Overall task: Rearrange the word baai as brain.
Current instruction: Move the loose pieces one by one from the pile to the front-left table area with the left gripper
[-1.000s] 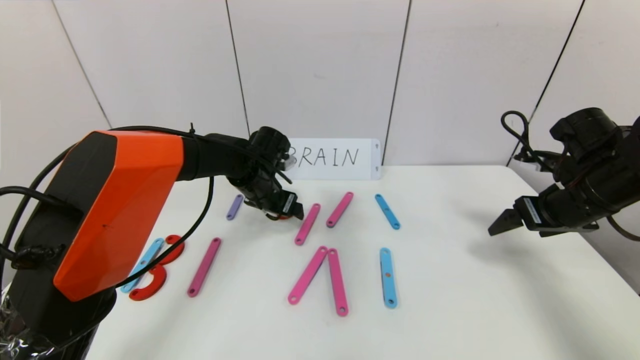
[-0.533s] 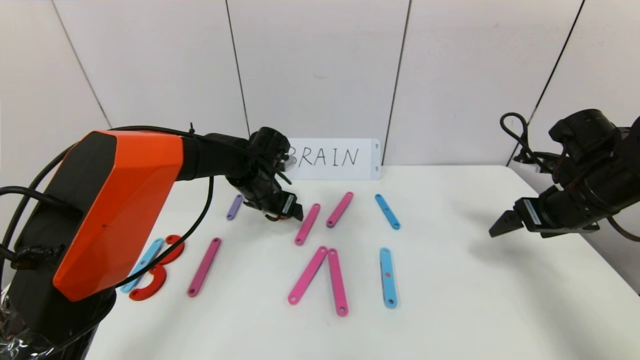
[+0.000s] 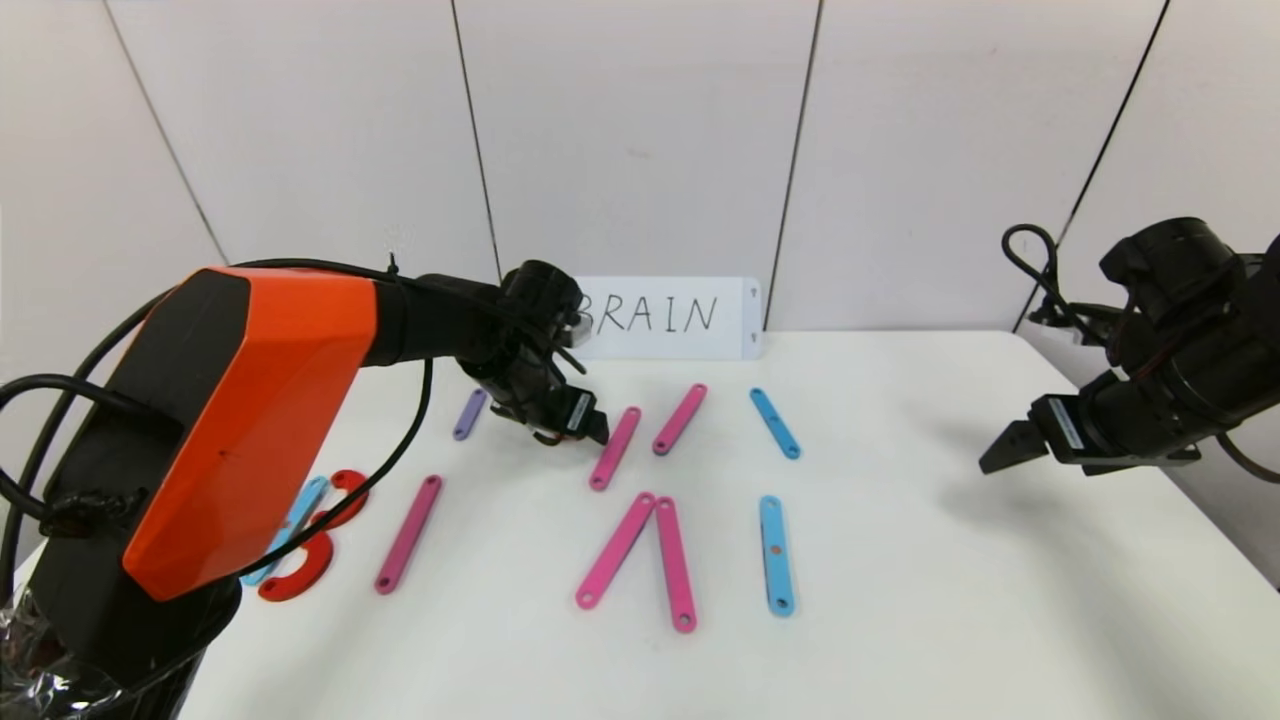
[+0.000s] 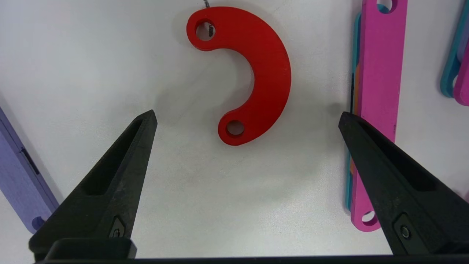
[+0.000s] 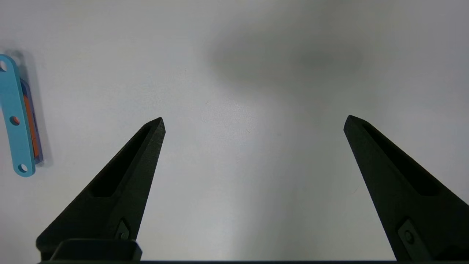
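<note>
The left gripper (image 4: 247, 115), fingers spread and empty, hangs over a red arc (image 4: 253, 69), probably to seat it as the R's bowl. That arc lies between the purple bar (image 3: 469, 413), at its 9 o'clock, and a pink bar (image 3: 614, 448), at 3 o'clock. The right gripper (image 3: 1000, 452) idles, fingers spread, over bare table (image 3: 950, 600).

On the table: five pink bars, three blue, one purple, and three red arcs, though the arm may hide more.

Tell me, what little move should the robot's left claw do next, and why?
Probably lower the left gripper straight down and close on the flat red C-shaped plastic arc. Its jaws stand wide open with nothing held, and the arc lies on the white table between the fingertips. The right gripper waits open far off.
</note>
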Action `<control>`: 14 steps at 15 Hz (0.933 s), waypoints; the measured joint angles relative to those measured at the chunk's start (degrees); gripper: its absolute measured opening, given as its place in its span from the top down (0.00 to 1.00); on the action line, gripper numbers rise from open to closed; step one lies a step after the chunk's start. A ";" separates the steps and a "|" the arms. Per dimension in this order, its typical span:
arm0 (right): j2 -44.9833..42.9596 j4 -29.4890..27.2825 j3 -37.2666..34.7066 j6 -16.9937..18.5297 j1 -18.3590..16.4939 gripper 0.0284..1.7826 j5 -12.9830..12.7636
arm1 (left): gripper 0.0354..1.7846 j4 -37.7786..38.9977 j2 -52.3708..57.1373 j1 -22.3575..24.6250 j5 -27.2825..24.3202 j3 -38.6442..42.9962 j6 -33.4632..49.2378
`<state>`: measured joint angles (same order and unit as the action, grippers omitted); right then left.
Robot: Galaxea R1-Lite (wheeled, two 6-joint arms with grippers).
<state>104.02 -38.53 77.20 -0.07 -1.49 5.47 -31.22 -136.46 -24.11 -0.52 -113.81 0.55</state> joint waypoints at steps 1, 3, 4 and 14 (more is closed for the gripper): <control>-0.06 -0.02 -0.05 0.00 0.00 0.04 0.00 | 0.03 0.20 -0.20 0.06 -0.07 0.00 -0.48; -0.13 0.00 -0.05 0.00 0.00 0.04 0.00 | 0.03 0.35 -0.44 0.09 -0.05 0.00 -0.57; -0.17 0.00 -0.05 0.00 0.00 0.04 0.00 | 0.03 0.35 -0.50 0.13 -0.07 0.00 -0.62; -0.17 0.00 -0.05 0.00 0.00 0.04 0.01 | 0.03 2.21 -0.67 1.51 -0.27 0.00 -0.68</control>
<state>103.85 -38.53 77.15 -0.07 -1.49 5.49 -29.01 -137.13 -22.60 -0.79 -113.81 -0.13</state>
